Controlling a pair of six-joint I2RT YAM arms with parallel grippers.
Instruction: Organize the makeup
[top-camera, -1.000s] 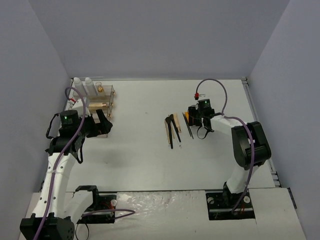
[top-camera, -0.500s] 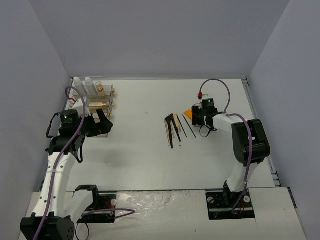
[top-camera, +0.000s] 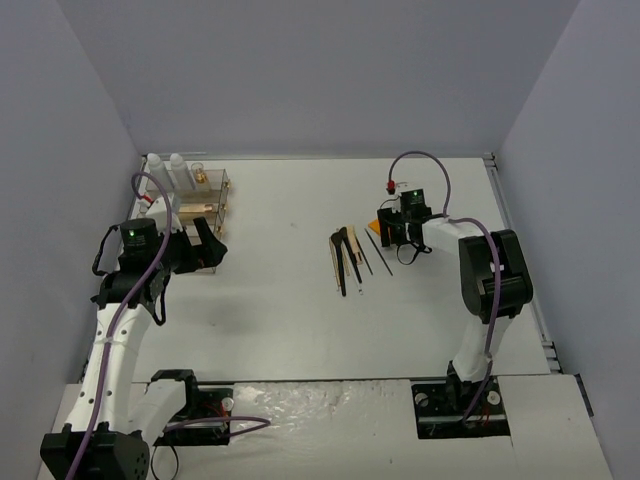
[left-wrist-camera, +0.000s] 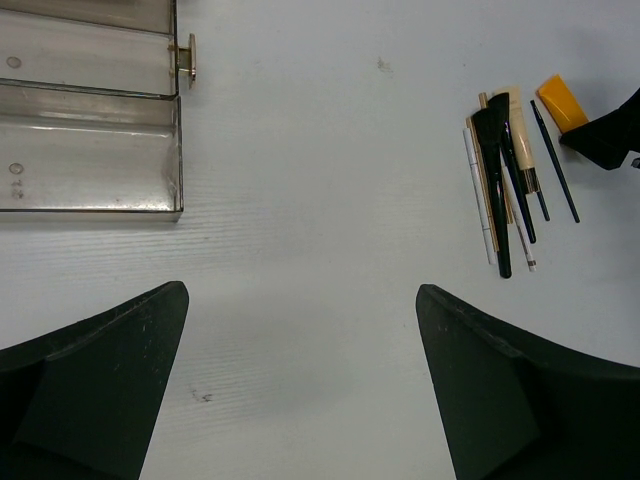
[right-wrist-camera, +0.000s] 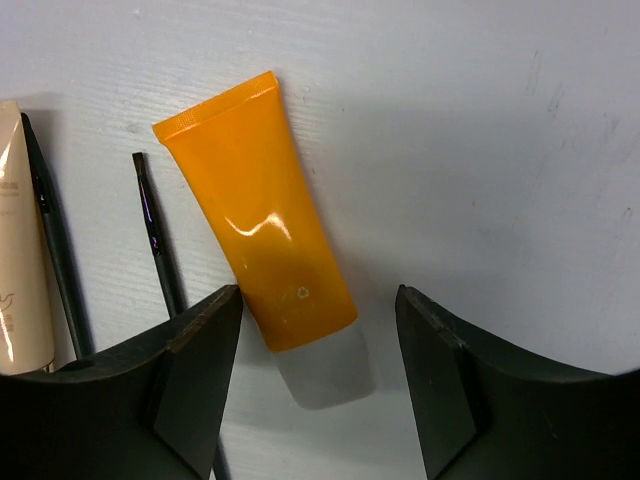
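Right tool (right-wrist-camera: 318, 385) has come back over the orange tube (right-wrist-camera: 255, 210) after a short swing to the side. Its jaws now stand apart on both sides of one end of the tube, not pressing it. The tube lies flat on the table (top-camera: 280, 300), just beside the thin black brushes (left-wrist-camera: 505, 170) and the beige tube (right-wrist-camera: 20, 260). Left tool (left-wrist-camera: 300, 390) is fully released and empty, near the clear drawer box (left-wrist-camera: 90, 150). I think the grasp is being lined up again; this group is not yet sorted.
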